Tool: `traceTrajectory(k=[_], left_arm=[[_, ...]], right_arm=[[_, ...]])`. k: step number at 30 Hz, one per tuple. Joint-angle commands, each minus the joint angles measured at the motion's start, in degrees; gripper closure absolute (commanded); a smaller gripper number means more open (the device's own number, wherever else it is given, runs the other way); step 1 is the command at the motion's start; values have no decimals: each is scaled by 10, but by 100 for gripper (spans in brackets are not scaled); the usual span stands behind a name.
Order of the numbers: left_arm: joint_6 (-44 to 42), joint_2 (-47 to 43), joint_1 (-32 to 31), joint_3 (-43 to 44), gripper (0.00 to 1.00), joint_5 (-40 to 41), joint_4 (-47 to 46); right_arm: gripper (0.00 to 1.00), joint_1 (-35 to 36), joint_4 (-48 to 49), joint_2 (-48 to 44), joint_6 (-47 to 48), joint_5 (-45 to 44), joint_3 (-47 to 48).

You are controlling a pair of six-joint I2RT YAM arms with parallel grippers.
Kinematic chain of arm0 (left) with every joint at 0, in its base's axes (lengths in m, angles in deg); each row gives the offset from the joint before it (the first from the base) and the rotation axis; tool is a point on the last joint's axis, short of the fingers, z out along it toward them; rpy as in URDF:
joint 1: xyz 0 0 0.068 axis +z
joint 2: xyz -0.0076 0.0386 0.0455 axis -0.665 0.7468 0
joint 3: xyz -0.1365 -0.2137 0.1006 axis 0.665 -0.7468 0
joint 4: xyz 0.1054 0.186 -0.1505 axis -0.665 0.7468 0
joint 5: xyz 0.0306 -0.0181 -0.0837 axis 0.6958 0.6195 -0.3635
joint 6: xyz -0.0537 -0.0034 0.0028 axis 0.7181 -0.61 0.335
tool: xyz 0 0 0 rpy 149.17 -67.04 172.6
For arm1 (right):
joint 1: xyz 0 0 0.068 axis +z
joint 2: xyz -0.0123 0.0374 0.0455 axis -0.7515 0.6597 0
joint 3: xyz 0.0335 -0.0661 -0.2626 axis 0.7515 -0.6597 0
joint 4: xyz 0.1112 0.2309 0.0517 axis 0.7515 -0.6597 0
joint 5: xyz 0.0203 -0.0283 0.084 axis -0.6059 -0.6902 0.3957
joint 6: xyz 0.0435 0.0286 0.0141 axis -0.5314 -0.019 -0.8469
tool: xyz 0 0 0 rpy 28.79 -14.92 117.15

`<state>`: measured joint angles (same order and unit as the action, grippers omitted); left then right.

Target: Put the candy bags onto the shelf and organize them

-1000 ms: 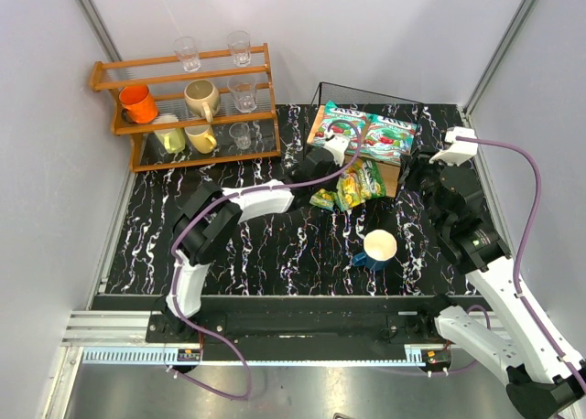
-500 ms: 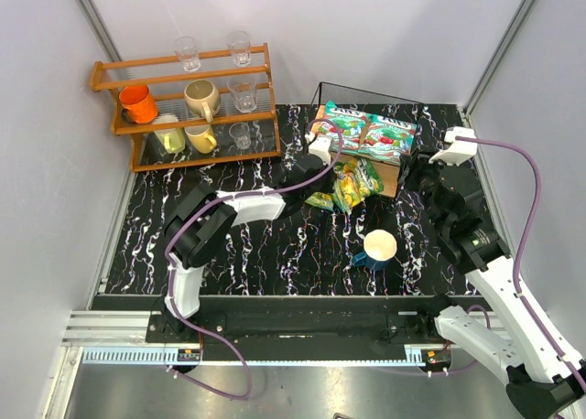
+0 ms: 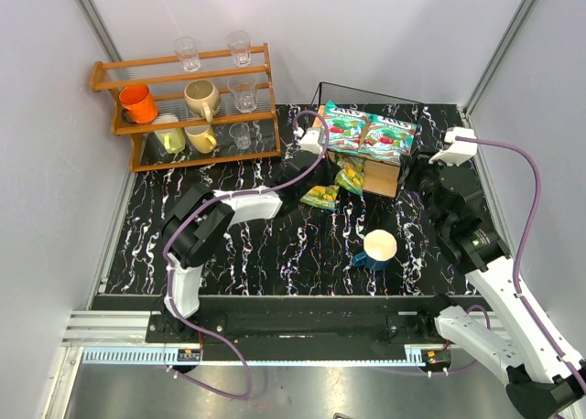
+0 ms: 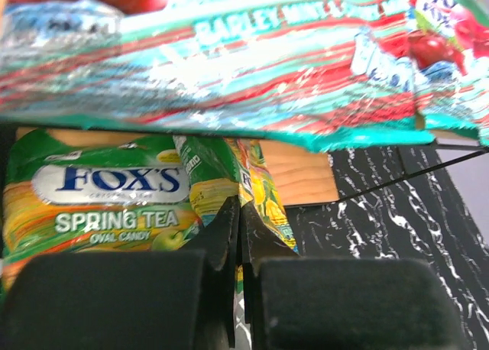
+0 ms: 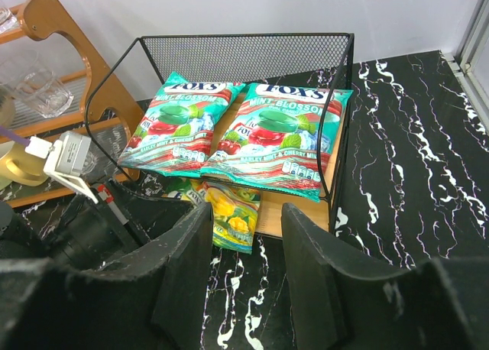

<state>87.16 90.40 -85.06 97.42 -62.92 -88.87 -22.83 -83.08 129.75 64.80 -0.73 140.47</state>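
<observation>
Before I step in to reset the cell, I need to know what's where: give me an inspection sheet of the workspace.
Surface: black marbled tabletop, white veining.
Job's things: two teal bags flat on the top tier of the shelf; yellow-green bag at the lower tier's front; Spring Tea bag beside it.
Clutter: white-and-blue cup; mug rack.
Grippers: left gripper shut on the yellow-green bag; right gripper open, empty.
Cables: purple cable arching off each arm.
Surroundings: pale walls; nothing else seen.

Four candy bags (image 3: 343,124) are counted (two teal, two yellow-green), one shelf (image 3: 383,177), one cup (image 3: 377,248), four mugs (image 3: 137,102), four glasses (image 3: 186,53).
</observation>
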Motion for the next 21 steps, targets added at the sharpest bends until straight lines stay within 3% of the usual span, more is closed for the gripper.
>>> traceTrajectory(k=[1,21], left_arm=[[27,24,0,53,100,-34,-70],[-40,103,-29,149,100,-82,21]], right_arm=[[50,4,11,-10,4,-17,0],[50,4,7,-12,-1,-16,5]])
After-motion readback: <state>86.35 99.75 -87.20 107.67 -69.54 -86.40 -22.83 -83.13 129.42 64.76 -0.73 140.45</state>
